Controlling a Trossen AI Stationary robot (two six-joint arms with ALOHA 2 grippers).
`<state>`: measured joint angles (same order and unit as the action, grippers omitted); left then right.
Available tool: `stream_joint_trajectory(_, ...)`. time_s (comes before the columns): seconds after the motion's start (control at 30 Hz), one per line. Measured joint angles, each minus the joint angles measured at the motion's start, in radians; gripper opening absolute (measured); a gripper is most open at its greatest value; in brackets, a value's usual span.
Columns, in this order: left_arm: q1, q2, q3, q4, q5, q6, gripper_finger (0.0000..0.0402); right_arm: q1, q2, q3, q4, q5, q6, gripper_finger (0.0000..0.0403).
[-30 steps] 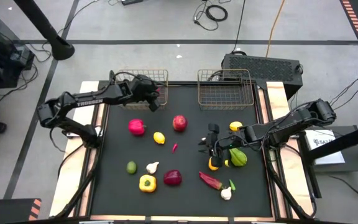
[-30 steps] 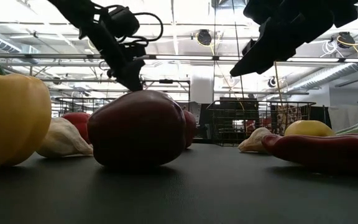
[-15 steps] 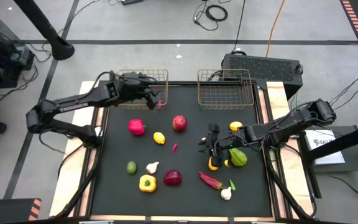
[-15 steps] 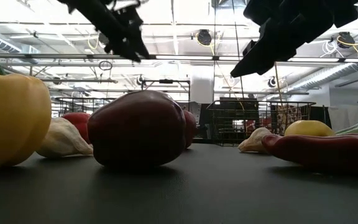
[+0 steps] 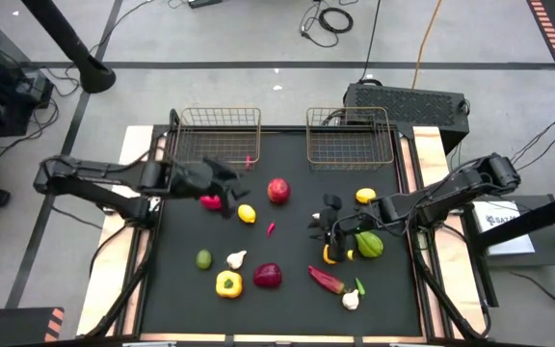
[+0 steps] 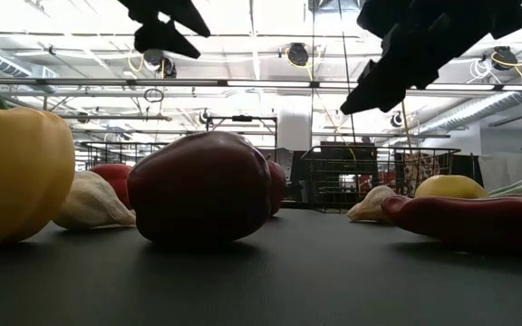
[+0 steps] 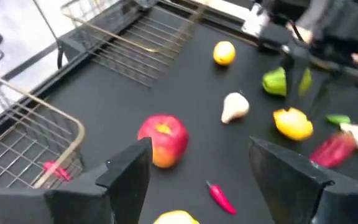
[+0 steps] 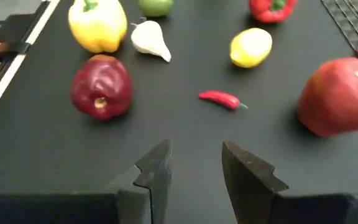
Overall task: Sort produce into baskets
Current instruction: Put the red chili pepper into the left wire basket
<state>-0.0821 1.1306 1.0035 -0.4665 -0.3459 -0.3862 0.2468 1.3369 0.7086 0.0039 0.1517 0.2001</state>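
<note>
Near produce: on the black mat [image 5: 287, 241], toward 7 to 8 o'clock, lie a yellow pepper [image 5: 227, 283], a dark red onion [image 5: 268, 276], a white garlic [image 5: 236, 258] and a green lime [image 5: 203, 258]; toward 5 o'clock, a long red pepper [image 5: 326, 280] and a second garlic [image 5: 351, 301].
Right gripper [image 5: 330, 227]: at 3 o'clock of the mat's centre, jaws a little apart, holding nothing; a green pepper [image 5: 369, 245] and a yellow piece lie just beside it.
Centre: a small red chilli [image 5: 270, 228], a lemon [image 5: 247, 214] and a red apple [image 5: 277, 190].
Left gripper [image 5: 222, 181]: at 10 o'clock, over a red pepper [image 5: 210, 200], jaws wide apart and empty.
Step in hand: probably choosing the next piece. Centre the open jaws over one item, come straight down, close across its broad middle, and lift clear of the wire rim.
Baskets: the left basket [image 5: 218, 120] at 11 o'clock holds one small red piece [image 5: 249, 160]; the right basket [image 5: 350, 123] at 1 o'clock looks empty.
Surface: matte, dark and flat, edged in pale wood, so round pieces could roll if nudged.
Room: grey floor with cables, and a dark box [image 5: 405, 103] behind the right basket.
</note>
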Motion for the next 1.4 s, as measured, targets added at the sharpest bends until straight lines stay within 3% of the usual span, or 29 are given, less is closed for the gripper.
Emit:
stream_joint_trajectory(0.13,-0.112,0.046,0.000,0.018,-0.133,-0.001,0.0270,0.009,0.058,0.000,0.104,-0.004,-0.046,0.0132)
stream_joint_trajectory(0.3,-0.187,0.114,0.000,0.025,-0.176,-0.057,0.0270,-0.001,0.183,0.033,0.218,-0.078,-0.103,0.0132)
stream_joint_trajectory(0.47,-0.221,0.157,-0.001,0.025,-0.175,-0.048,0.0270,-0.025,0.332,0.170,0.166,-0.089,-0.225,0.0132)
stream_joint_trajectory(0.67,-0.220,0.135,0.035,-0.026,-0.168,-0.053,0.0270,-0.072,0.476,0.380,0.020,-0.171,-0.435,0.0133)
stream_joint_trajectory(0.83,-0.239,0.108,0.092,-0.104,-0.168,-0.080,0.0270,-0.123,0.570,0.468,-0.007,-0.196,-0.553,0.0133)
stream_joint_trajectory(0.97,-0.269,0.102,0.096,-0.128,-0.225,-0.080,0.0270,-0.160,0.607,0.485,-0.022,-0.256,-0.587,0.0147)
stream_joint_trajectory(1.23,-0.289,0.106,0.089,-0.166,-0.237,-0.133,0.0270,-0.230,0.609,0.486,-0.078,-0.382,-0.637,0.0220)
stream_joint_trajectory(1.4,-0.304,0.106,0.089,-0.168,-0.240,-0.158,0.0270,-0.263,0.629,0.486,-0.075,-0.420,-0.704,0.0230)
